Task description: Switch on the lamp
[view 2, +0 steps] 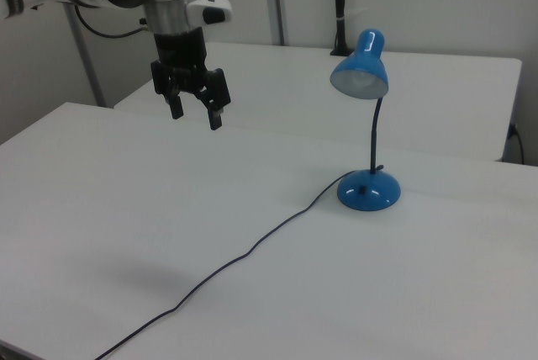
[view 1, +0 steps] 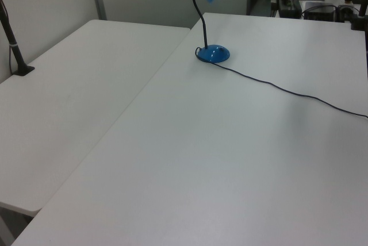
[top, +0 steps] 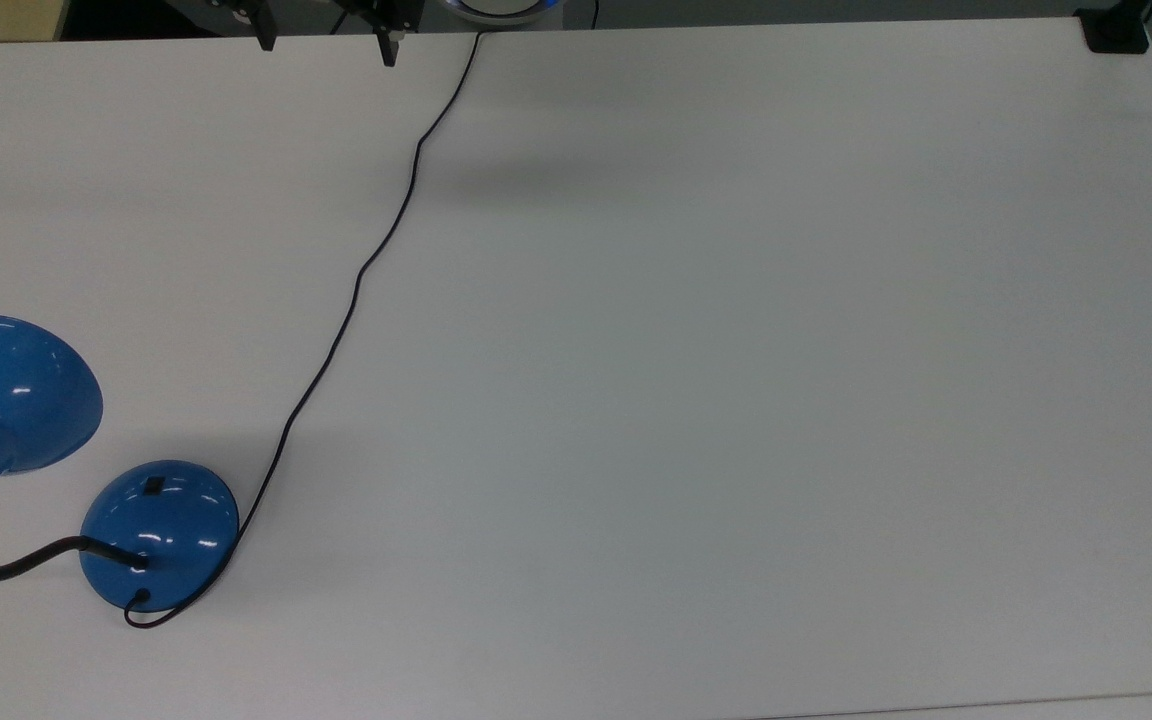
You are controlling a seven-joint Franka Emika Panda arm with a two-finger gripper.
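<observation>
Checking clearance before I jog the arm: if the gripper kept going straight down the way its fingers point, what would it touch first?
Most likely the bare white table. The open gripper points down, well above it. The lamp stands far off toward the right view's right, and its cord seems to run clear of that line, though depth is uncertain.

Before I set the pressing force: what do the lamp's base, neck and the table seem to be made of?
Glossy blue domed lamp base: looks like painted metal or hard plastic, given its sharp highlights. Black curved gooseneck: likely flexible metal, matte. White matte table: probably laminate, no glare.
</observation>
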